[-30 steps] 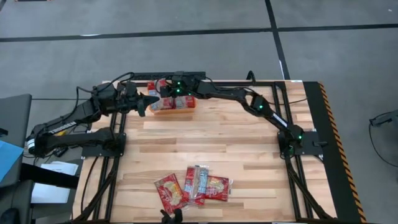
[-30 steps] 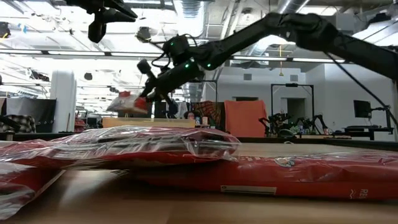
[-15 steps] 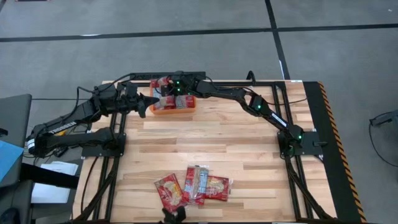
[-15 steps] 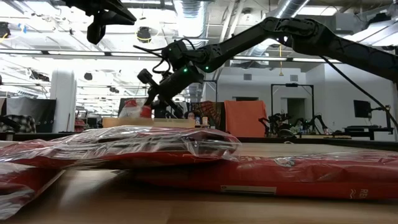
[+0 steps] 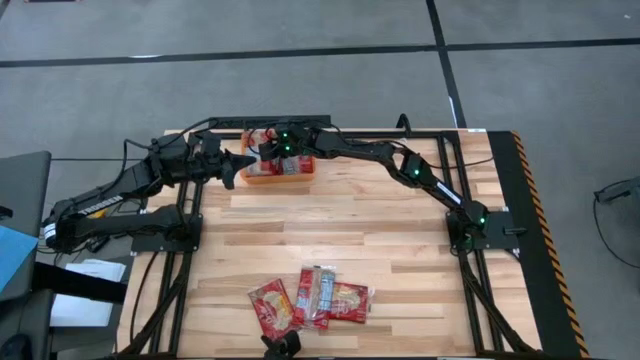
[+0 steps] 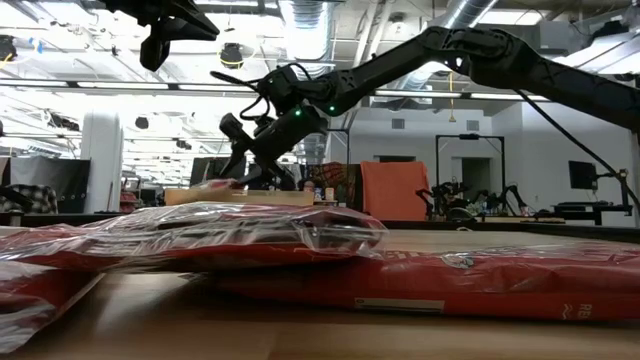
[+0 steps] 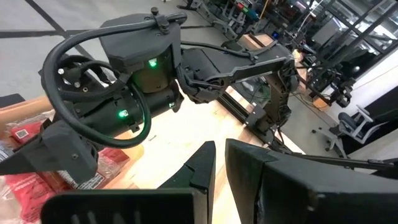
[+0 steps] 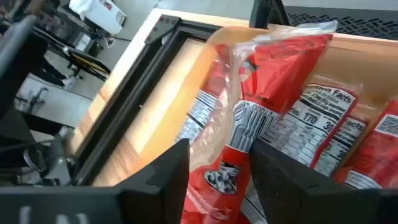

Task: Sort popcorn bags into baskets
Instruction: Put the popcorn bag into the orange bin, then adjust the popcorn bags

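The orange basket [image 5: 276,181] stands at the table's far edge, left of middle, with several red popcorn bags [image 5: 296,165] lying in it. My right gripper [image 5: 262,150] hangs open just above the basket's left end. A red packet [image 8: 273,56] lies below and between its fingers, its clear top edge pointing away from the gripper. My left gripper [image 5: 237,163] hovers shut just left of the basket, holding nothing. Three more bags [image 5: 312,298] lie overlapping by the table's near edge. My right gripper's open fingers [image 8: 161,180] stand on either side of the packet's near end [image 8: 227,165], slanting down from the table's right. The packet lies in the basket. Whether a finger touches it, I cannot tell.
The basket's left wall [image 8: 193,74] and the black table frame [image 8: 134,99] run close beside my right gripper. The bags at the near edge fill the low view's foreground [image 6: 250,235]. Bare wooden table [image 5: 330,230] lies between the basket and those bags.
My right gripper has gone down toward the basket's left end with the red packet, then opened and let go. The packet, which hung below the fingers, now lies low in the basket.
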Action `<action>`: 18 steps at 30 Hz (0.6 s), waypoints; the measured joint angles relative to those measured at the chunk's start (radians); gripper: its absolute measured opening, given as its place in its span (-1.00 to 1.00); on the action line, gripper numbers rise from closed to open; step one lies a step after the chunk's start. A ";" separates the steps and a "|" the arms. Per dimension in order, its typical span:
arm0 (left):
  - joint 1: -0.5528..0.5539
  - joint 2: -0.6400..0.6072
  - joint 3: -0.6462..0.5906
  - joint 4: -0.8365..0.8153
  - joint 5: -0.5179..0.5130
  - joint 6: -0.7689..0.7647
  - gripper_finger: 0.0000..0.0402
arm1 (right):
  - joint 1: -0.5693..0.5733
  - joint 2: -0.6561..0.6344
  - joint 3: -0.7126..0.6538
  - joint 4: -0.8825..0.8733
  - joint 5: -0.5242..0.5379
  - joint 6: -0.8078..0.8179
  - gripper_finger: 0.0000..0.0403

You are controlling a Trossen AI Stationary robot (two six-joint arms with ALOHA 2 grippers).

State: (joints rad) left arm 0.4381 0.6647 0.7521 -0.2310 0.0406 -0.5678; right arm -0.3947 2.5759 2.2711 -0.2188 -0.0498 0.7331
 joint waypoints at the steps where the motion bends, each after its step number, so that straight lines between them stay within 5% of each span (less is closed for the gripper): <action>1: 0.000 0.000 0.000 0.000 0.001 0.000 -0.88 | -0.006 -0.003 0.000 -0.013 -0.011 -0.006 -0.01; 11: 0.000 0.000 0.000 -0.076 0.003 0.026 -0.88 | -0.060 -0.117 0.000 -0.292 -0.082 -0.213 -0.06; 18: -0.034 0.010 0.000 -0.294 0.018 0.077 -0.62 | -0.046 -0.340 0.000 -0.867 -0.156 -0.511 -0.14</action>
State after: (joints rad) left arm 0.4040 0.6742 0.7518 -0.5246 0.0588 -0.4907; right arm -0.4406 2.2358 2.2715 -1.0862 -0.2060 0.2223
